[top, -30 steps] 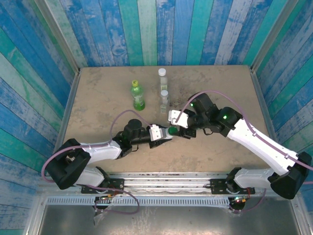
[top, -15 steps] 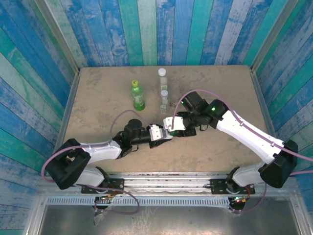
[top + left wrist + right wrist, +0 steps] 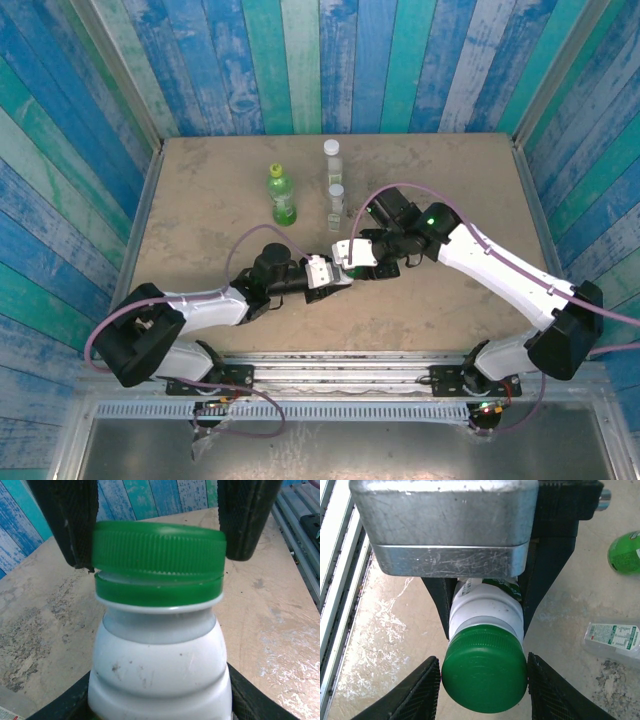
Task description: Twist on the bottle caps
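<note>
The right gripper (image 3: 484,680) pinches the dark green cap (image 3: 159,547), which sits slightly tilted on the white bottle (image 3: 160,665). The left gripper (image 3: 160,702) clamps that bottle's body, just toward 6 o'clock of the table's (image 3: 200,290) centre, cap end pointing to 3 o'clock.

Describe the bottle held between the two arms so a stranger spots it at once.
On the tan table, look at the middle, where the two arms meet. There the left gripper holds a white plastic bottle, its dark green ribbed cap pinched by the right gripper. Its neighbours, a green translucent bottle and two small clear bottles, stand free farther back.
</note>
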Tool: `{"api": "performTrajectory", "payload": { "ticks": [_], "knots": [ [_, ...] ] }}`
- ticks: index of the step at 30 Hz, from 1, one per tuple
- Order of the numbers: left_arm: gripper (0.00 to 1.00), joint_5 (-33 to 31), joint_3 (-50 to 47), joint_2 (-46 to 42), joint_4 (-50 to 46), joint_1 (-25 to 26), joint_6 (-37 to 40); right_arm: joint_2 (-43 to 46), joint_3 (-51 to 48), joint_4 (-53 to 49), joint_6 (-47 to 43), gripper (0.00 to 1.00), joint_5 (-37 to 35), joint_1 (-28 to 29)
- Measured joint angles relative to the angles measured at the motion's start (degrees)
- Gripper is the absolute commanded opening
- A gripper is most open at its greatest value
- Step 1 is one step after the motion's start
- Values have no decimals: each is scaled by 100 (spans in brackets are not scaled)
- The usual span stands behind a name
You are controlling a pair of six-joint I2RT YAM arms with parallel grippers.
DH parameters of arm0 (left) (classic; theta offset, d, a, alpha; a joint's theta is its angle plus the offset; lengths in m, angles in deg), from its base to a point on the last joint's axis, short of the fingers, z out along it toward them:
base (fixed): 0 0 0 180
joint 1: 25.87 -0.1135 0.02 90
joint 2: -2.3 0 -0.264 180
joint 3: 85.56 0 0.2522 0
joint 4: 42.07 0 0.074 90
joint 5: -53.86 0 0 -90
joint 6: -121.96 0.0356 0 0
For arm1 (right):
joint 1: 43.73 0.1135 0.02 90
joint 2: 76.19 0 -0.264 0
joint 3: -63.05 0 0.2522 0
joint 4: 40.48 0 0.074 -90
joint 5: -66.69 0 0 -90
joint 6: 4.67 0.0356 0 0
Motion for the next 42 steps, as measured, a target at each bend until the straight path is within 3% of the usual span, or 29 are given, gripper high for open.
{"api": "performTrajectory", "payload": {
  "ticks": [11, 16, 22, 24, 28, 32, 37, 42],
  "knots": [
    [47, -4, 2, 0, -11, -2, 0, 13, -31, 72, 354, 32, -26, 7],
    [47, 26, 9, 0, -33, -11, 20, 144, -208, 299, 1344, 17, -72, 28],
    [47, 46, 9, 0, -42, -11, 50, 378, -511, 669, 2643, 12, -199, 105],
    [47, 59, 9, 0, -42, -11, 50, 400, -538, 713, 2968, 15, -273, 122],
    [47, 55, 9, 0, -44, -13, 46, 400, -531, 719, 3226, 44, -299, 136],
    [47, 37, 7, 0, 11, -9, -9, 426, -533, 732, 3134, 60, -278, 133],
    [47, 81, -31, 0, 387, -61, -299, 857, -669, 1097, 3141, 64, -170, 2],
    [47, 409, -177, 13, 1215, -354, -1080, 1827, -1429, 2284, 3679, 70, 254, -415]
  ]
}}
